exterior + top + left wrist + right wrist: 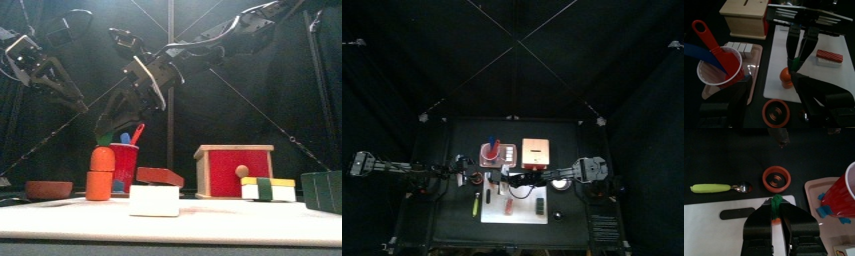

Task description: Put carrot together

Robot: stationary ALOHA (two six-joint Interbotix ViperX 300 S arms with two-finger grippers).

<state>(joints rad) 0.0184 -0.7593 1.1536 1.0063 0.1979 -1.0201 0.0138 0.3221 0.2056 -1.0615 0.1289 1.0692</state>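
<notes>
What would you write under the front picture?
Assembled toy carrot standing beside the red cup.

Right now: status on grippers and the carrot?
Right gripper shut on carrot, upright on the white board. Left gripper: jaws wide open. Red cup close beside carrot; watch it.

a red cup (pixel 719 70) with utensils stands near a red-fronted wooden box (pixel 233 170).
</notes>
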